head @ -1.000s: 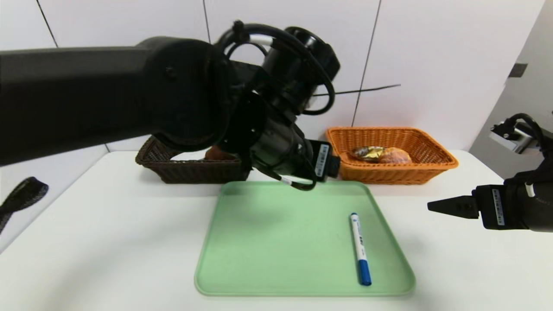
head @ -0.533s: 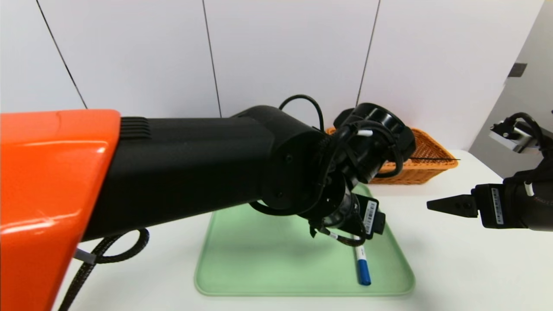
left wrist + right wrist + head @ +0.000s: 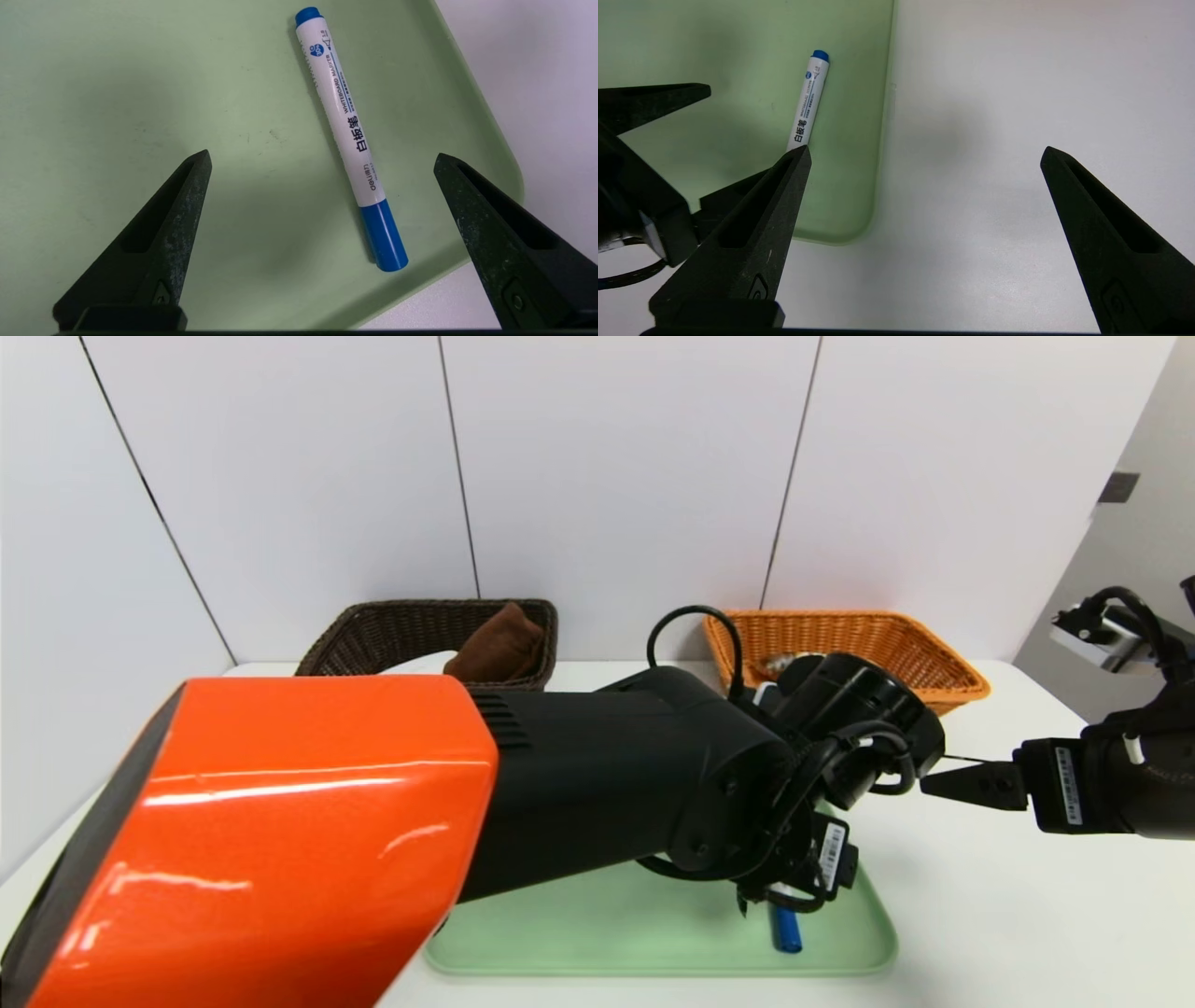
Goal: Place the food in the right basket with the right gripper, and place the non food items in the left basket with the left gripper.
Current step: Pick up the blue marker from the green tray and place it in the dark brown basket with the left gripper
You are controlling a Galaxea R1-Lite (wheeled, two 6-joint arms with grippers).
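Left gripper (image 3: 322, 154) over tray (image 3: 243, 298), jaws wide apart, nothing between them touched; marker (image 3: 341, 112) lies on the tray below, between the fingertips as the left wrist view has it. Marker sits near the tray's right side, blue cap end toward the near edge, apart from the rim. Bare tray on the marker's left, so space there; narrower strip on its right, then bare white table (image 3: 1008, 915). Right gripper (image 3: 927, 149) parked above table, right of the tray, jaws wide apart, holding nothing; bare table under it.

Both baskets stand behind the tray: dark brown basket (image 3: 401, 621) on the left, orange basket (image 3: 934, 658) on the right, gap between them. Brown towel (image 3: 499, 644) and white case (image 3: 422, 664) in the dark brown one, open space at its left end. Orange one has a wrapped pack (image 3: 777, 663), partly hidden by the left arm (image 3: 597, 775); bare wicker showing to its right.

Head view: only the marker's blue cap end is clear, arm covers most of the rest. Left wrist view: whole marker plus print. Right wrist view: cap end hidden behind a finger. Baskets in head view only.

Count: 2 grippers, 2 baskets, 1 tray, 1 marker, 1 towel, 1 case, 1 pack visible.
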